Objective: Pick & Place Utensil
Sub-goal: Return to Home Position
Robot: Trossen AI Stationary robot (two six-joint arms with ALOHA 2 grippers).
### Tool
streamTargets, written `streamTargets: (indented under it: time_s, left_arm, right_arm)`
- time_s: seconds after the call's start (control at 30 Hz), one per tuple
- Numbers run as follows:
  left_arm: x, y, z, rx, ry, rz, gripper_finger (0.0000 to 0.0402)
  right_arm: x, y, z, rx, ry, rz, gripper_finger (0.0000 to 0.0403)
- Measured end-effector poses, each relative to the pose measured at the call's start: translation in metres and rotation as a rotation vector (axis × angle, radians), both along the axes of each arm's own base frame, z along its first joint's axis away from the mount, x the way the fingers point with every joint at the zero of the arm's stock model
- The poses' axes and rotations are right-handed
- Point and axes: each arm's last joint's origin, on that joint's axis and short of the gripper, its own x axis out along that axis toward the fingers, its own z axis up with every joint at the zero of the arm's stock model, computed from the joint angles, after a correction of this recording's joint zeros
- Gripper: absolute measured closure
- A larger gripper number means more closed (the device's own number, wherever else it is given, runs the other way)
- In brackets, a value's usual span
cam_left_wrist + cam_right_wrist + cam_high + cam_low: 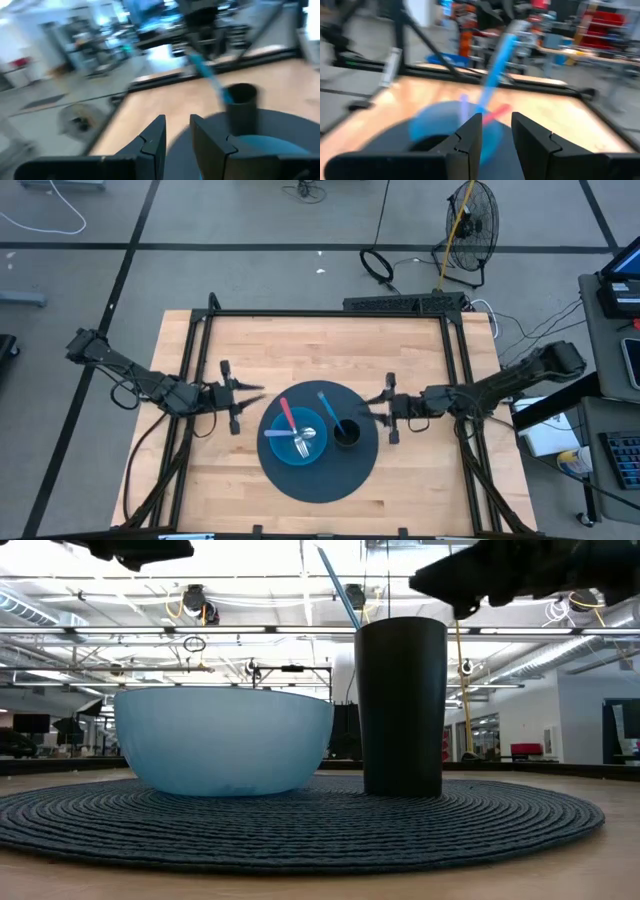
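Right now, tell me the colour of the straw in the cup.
Blue; the straw shows best in the high view.

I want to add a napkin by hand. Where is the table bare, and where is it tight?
Bare: the wide far strip of the table behind the mat, and both near corners beside it. Crowded: the mat's middle, where bowl and cup stand side by side, flanked by the left pincer and right pincer.

The dark left arm (130,370) reaches in over the left edge of the light wooden table (300,330). Its left gripper (252,391) points toward the middle, fingers slightly apart and empty. The dark right arm (500,385) mirrors it from the right edge, right gripper (372,402) likewise narrowly parted.
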Motion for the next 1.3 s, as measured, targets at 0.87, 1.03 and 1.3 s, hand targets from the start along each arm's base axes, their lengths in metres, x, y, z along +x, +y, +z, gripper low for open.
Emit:
streamTargets:
  time_s: [0.87, 1.03, 1.3]
  left_arm:
    - [-0.040, 0.052, 0.017, -0.114, -0.091, 0.141, 0.0309]
    - [-0.052, 0.055, 0.015, -0.122, -0.069, 0.127, 0.0309]
    - [-0.068, 0.059, 0.017, -0.104, -0.087, 0.020, 0.0309]
  right_arm:
    - [-0.066, -0.042, 0.024, -0.037, 0.154, -0.262, 0.0314]
    - [-0.072, -0.043, 0.012, -0.034, 0.123, -0.265, 0.0314]
    - [-0.096, -0.051, -0.005, -0.007, -0.077, -0.299, 0.0314]
